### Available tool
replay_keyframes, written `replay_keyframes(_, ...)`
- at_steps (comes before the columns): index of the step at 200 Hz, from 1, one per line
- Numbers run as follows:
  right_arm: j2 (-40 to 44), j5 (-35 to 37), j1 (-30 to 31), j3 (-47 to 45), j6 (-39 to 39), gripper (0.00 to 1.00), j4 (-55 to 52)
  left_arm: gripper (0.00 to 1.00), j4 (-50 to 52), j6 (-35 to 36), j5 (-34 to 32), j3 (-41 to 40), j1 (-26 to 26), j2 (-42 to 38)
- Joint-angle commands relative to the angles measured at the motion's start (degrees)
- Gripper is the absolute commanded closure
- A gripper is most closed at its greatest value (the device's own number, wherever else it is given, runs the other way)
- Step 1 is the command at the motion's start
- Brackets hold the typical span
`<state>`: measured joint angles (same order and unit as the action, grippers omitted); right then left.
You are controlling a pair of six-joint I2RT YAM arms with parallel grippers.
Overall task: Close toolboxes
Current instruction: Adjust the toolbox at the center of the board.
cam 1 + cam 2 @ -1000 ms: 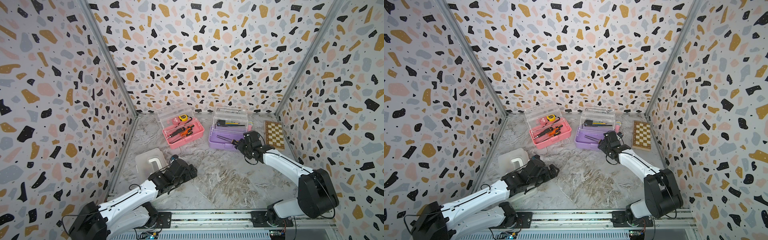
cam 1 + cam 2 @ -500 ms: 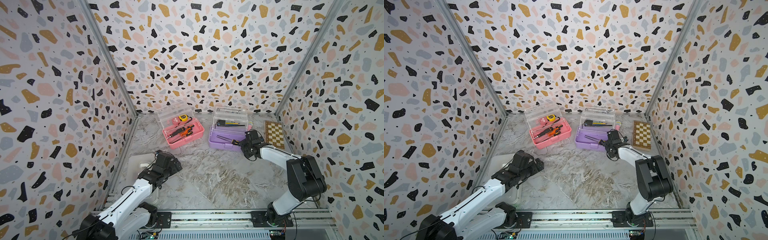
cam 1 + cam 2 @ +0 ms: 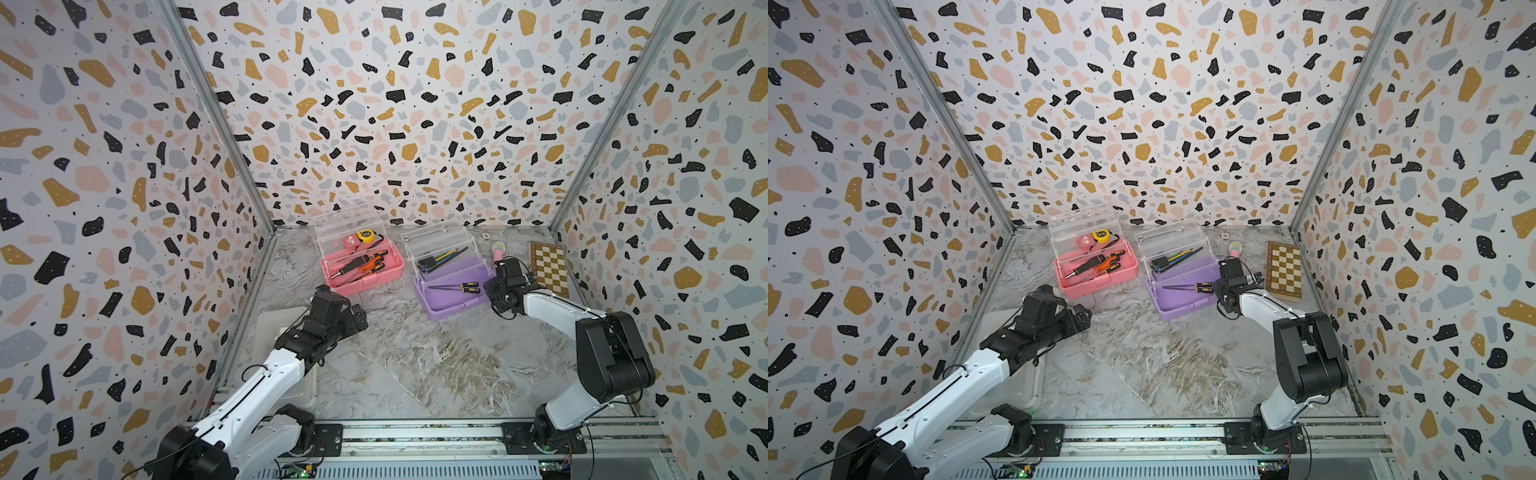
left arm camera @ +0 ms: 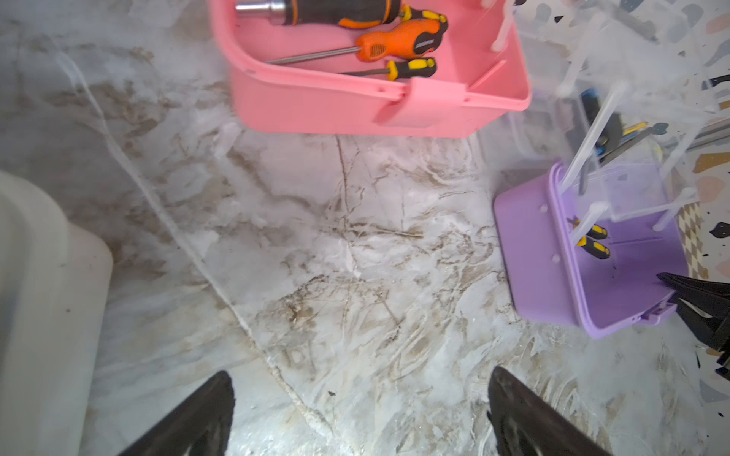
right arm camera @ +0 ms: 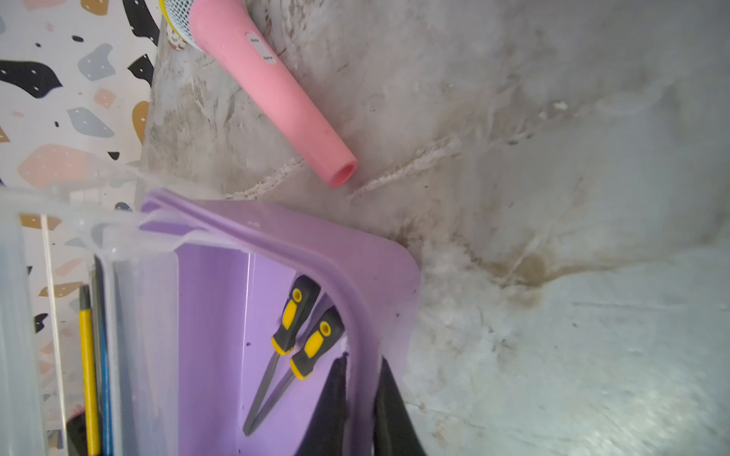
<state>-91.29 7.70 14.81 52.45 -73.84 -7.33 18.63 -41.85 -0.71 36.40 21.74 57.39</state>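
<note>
We've got the right gripper (image 5: 364,359) clamped on the purple toolbox (image 3: 451,291): one finger inside the base, one outside, pinching the side wall nearest the right arm. Nothing else is in its grip. Our guess is the pinch is there to pin or nudge the base so it won't skate on the smooth surface (image 3: 415,353) when the clear lid (image 3: 436,245) gets swung down. That lid stands tipped back toward the rear wall w/ its tray levels fanned out, so the box is wide open. Two yellow-and-black screwdrivers (image 5: 304,339) lie in the base just beside the inner finger, so there's not much room there.

The left gripper (image 4: 361,377) hangs over bare surface w/ fingers wide apart, holding nothing. It sits btwn the white toolbox (image 4: 39,296) and the pink toolbox (image 3: 365,274) and points toward the pink one, probably staged for that lid.

Where the boxes are:
- Pink: back, left of centre, lid up, tools inside.
- Purple: just right of pink, near the chessboard (image 3: 549,268).
- White: front left, mostly hidden under the left arm. It looks shut, but we can't confirm.

A pink toy mic (image 5: 272,91) lies behind the purple box, apart from it.

We'd say the job is approx. a third done at best.
</note>
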Motion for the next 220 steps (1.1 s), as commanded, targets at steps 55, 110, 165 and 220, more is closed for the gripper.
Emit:
replay_keyframes(55,16.47,0.18,-1.60,-7.88,21.01,1.00,-10.19,0.01,-3.06,3.21,3.97,5.94,-0.38,3.18)
replay_keyframes(110,23.42,-4.21,-2.15,-8.50,35.51,1.00,-14.57,0.00,-5.45,0.71,10.19,2.62,-0.45,5.71)
replay_keyframes(165,21.04,-8.57,-2.20,-9.36,35.24,1.00,-12.27,0.12,-5.71,-1.83,12.82,-2.98,-0.42,4.25)
replay_keyframes(220,19.54,-10.25,-2.33,-9.04,34.84,0.77,-10.98,0.28,-9.14,-3.12,14.95,-6.03,-0.39,6.01)
